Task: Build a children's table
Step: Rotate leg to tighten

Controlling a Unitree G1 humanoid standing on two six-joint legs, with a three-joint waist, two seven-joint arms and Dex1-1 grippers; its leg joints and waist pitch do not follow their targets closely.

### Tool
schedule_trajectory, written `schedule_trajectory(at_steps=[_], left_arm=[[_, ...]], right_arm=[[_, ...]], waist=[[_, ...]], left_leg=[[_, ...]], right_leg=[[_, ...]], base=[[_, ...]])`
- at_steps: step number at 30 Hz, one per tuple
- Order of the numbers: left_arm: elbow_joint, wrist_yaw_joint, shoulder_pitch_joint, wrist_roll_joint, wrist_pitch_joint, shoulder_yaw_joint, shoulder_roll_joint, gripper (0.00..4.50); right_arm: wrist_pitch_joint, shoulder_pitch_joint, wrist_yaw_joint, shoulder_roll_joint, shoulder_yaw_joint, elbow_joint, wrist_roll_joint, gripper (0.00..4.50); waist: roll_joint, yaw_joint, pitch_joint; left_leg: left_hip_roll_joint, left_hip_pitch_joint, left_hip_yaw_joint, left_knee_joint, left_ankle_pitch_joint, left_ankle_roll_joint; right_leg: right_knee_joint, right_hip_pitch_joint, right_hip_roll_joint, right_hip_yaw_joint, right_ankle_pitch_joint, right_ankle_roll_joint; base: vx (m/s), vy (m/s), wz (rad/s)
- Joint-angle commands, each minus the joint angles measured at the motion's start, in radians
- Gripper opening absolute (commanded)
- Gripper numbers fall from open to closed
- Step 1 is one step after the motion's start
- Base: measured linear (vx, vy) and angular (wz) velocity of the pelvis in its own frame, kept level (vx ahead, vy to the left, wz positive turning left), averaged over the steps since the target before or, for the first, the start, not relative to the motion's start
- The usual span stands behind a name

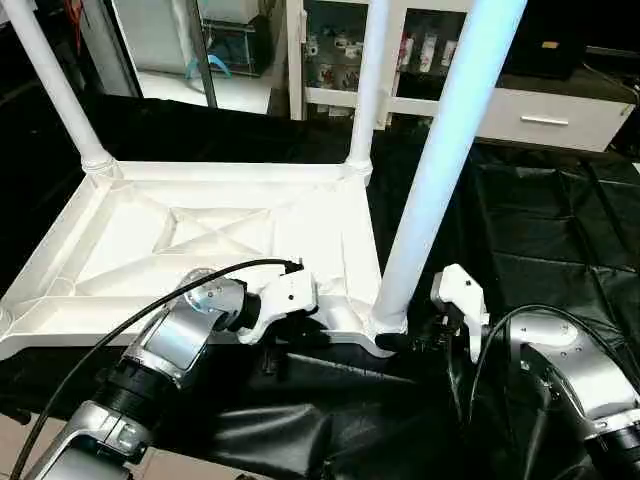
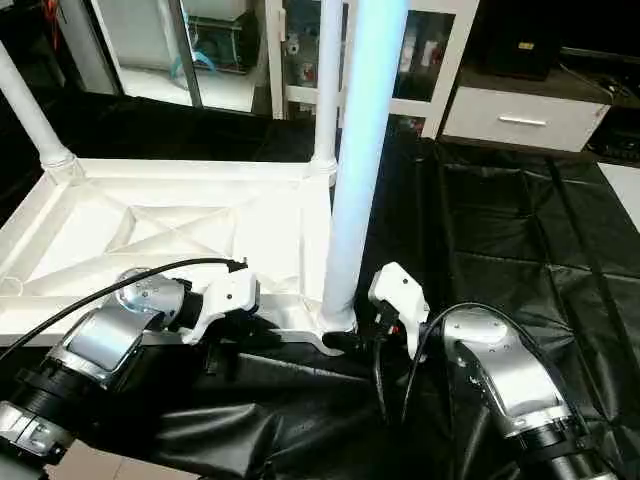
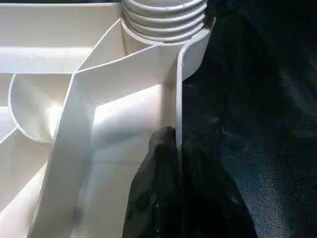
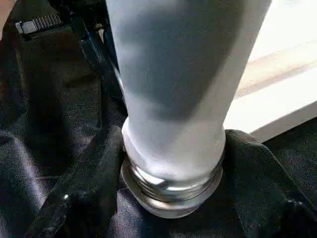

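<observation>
The children's table lies upside down on the black cover, its white X-ribbed tabletop (image 1: 200, 235) facing up. Legs stand in three corner sockets: far left (image 1: 50, 80), far right (image 1: 368, 80) and the near right leg (image 1: 440, 160). My left gripper (image 3: 178, 148) is shut on the tabletop's near rim, one finger inside the wall and one outside, close to the threaded corner socket (image 3: 163, 20). My right gripper (image 4: 173, 148) is at the base of the near right leg (image 4: 173, 74), a black finger (image 4: 94, 168) pressed against each side just above the threaded collar.
The black cover (image 1: 560, 240) spreads wrinkled to the right and in front of the tabletop. A white cabinet with a drawer (image 1: 545, 115) stands behind the work table. A black cable (image 1: 150, 300) loops over my left forearm. Floor (image 1: 20, 440) shows at the near left.
</observation>
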State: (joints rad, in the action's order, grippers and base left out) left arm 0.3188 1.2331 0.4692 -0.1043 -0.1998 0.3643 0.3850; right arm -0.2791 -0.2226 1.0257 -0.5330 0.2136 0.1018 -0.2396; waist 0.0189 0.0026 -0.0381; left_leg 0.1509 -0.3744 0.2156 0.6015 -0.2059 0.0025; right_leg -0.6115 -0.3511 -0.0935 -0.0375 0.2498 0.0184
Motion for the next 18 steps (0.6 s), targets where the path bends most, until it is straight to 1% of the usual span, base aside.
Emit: schedule_trajectory(at_steps=[1, 3, 5, 6, 7, 9, 10, 12, 13, 14, 15, 16, 17, 18], left_arm=[[0.023, 0.003, -0.035, 0.022, -0.023, 0.014, 0.009, 0.00], [0.025, -0.002, -0.037, 0.023, -0.022, 0.010, 0.010, 0.00], [0.031, -0.024, -0.039, 0.031, -0.028, -0.006, -0.002, 0.00], [0.041, -0.049, -0.036, 0.035, -0.027, -0.019, -0.017, 0.00], [0.050, -0.070, -0.033, 0.037, -0.026, -0.028, -0.029, 0.00], [0.080, -0.123, -0.020, 0.039, -0.020, -0.049, -0.061, 0.00], [0.120, -0.180, 0.000, 0.040, -0.021, -0.069, -0.095, 0.00], [0.143, -0.201, 0.013, 0.043, -0.013, -0.077, -0.115, 0.00], [0.169, -0.227, 0.029, 0.041, -0.004, -0.082, -0.134, 0.00], [0.183, -0.242, 0.038, 0.039, 0.004, -0.084, -0.143, 0.00], [0.192, -0.250, 0.043, 0.038, 0.009, -0.085, -0.148, 0.00], [0.235, -0.295, 0.070, 0.029, 0.023, -0.090, -0.176, 0.00], [0.235, -0.295, 0.070, 0.029, 0.023, -0.090, -0.176, 0.00], [0.247, -0.308, 0.078, 0.025, 0.031, -0.090, -0.183, 0.00]], right_arm=[[0.011, -0.007, 0.005, -0.008, 0.013, 0.015, 0.014, 2.70], [0.021, -0.009, -0.029, 0.007, 0.007, 0.031, 0.029, 2.69], [0.036, -0.023, -0.126, 0.050, -0.012, 0.074, 0.061, 2.69], [0.043, -0.031, -0.193, 0.082, -0.026, 0.101, 0.078, 2.69], [0.045, -0.036, -0.237, 0.106, -0.036, 0.118, 0.085, 2.69], [0.042, -0.042, -0.315, 0.159, -0.057, 0.144, 0.085, 2.69], [0.036, -0.048, -0.397, 0.214, -0.075, 0.169, 0.087, 2.69], [0.035, -0.051, -0.441, 0.246, -0.076, 0.181, 0.093, 2.69], [0.043, -0.059, -0.489, 0.278, -0.073, 0.197, 0.108, 2.69], [0.046, -0.064, -0.517, 0.295, -0.072, 0.208, 0.117, 2.69], [0.047, -0.067, -0.533, 0.305, -0.071, 0.215, 0.122, 2.69], [0.063, -0.094, -0.649, 0.356, -0.066, 0.267, 0.170, 2.69], [0.063, -0.094, -0.649, 0.356, -0.066, 0.267, 0.170, 2.69], [0.063, -0.105, -0.684, 0.375, -0.066, 0.285, 0.180, 2.69]], waist=[[-0.024, 0.009, 0.042], [-0.024, 0.009, 0.042], [-0.021, 0.006, 0.042], [-0.022, 0.000, 0.040], [-0.022, -0.009, 0.038], [-0.023, -0.017, 0.037], [-0.023, -0.024, 0.035], [-0.022, -0.022, 0.037], [-0.019, -0.021, 0.037], [-0.019, -0.021, 0.037], [-0.019, -0.021, 0.037], [-0.017, -0.022, 0.037], [-0.016, -0.023, 0.037], [-0.018, -0.025, 0.040]], left_leg=[[0.092, 0.015, -0.048, -0.077, -0.142, 0.090], [0.092, 0.015, -0.048, -0.077, -0.145, 0.088], [0.092, 0.016, -0.048, -0.078, -0.149, 0.082], [0.090, 0.011, -0.050, -0.081, -0.163, 0.071], [0.089, 0.007, -0.053, -0.085, -0.186, 0.053], [0.089, 0.009, -0.056, -0.089, -0.215, 0.032], [0.087, 0.013, -0.055, -0.091, -0.258, 0.008], [0.086, 0.020, -0.056, -0.090, -0.287, -0.012], [0.087, 0.020, -0.057, -0.092, -0.285, -0.016], [0.087, 0.023, -0.053, -0.092, -0.286, -0.020], [0.087, 0.023, -0.053, -0.092, -0.286, -0.020], [0.086, 0.020, -0.054, -0.094, -0.281, -0.022], [0.084, 0.022, -0.053, -0.093, -0.288, -0.027], [0.083, 0.018, -0.056, -0.093, -0.282, -0.029]], right_leg=[[0.065, 0.014, -0.076, 0.042, 0.031, -0.299], [0.066, 0.014, -0.075, 0.041, 0.037, -0.298], [0.066, 0.010, -0.075, 0.042, 0.042, -0.302], [0.067, 0.013, -0.074, 0.040, 0.067, -0.300], [0.069, 0.014, -0.074, 0.038, 0.107, -0.293], [0.073, 0.012, -0.073, 0.038, 0.151, -0.282], [0.080, 0.007, -0.070, 0.040, 0.209, -0.266], [0.086, 0.001, -0.073, 0.043, 0.252, -0.255], [0.086, 0.002, -0.072, 0.043, 0.246, -0.246], [0.088, -0.005, -0.069, 0.045, 0.228, -0.243], [0.088, -0.005, -0.069, 0.045, 0.228, -0.243], [0.086, -0.005, -0.068, 0.045, 0.207, -0.242], [0.087, -0.009, -0.068, 0.045, 0.213, -0.241], [0.085, -0.001, -0.071, 0.045, 0.210, -0.237]], base=[[0.000, 0.000, 0.00], [0.000, 0.000, 0.00], [0.000, 0.000, 0.00], [0.000, 0.000, 0.00], [0.000, 0.000, 0.00], [0.000, 0.000, 0.00], [0.000, 0.000, 0.00], [0.000, 0.000, 0.00], [0.000, 0.000, 0.00], [0.000, 0.000, 0.00], [0.000, 0.000, 0.00], [0.000, 0.000, 0.00], [0.000, 0.000, 0.00], [0.000, 0.000, 0.00]])
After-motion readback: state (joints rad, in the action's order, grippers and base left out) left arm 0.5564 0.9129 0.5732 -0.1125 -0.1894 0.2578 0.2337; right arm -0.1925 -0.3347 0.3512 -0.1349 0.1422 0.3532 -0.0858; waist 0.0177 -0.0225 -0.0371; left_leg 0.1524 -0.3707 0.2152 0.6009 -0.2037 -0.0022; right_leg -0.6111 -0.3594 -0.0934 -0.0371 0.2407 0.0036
